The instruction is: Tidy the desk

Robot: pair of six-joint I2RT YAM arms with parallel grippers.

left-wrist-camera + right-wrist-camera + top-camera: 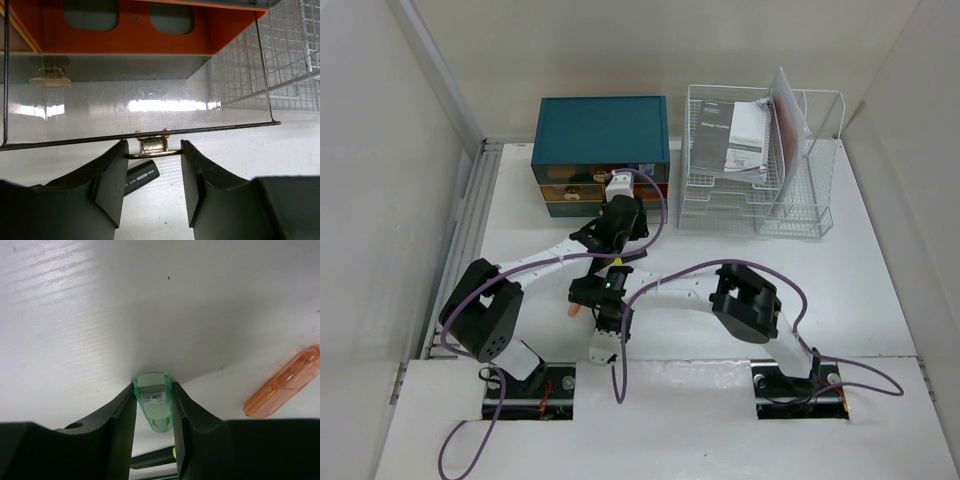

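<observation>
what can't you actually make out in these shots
Green item in the right claw: right wrist view, label print too small, sides covered by the claw.
Black marker: left wrist view, mostly behind the left claw.
Papers in the wire rack: top view, text too small.

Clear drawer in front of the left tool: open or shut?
Open. Left wrist view: the clear drawer juts out beneath the orange drawer, its metal pull between the fingers of the left tool.
</observation>
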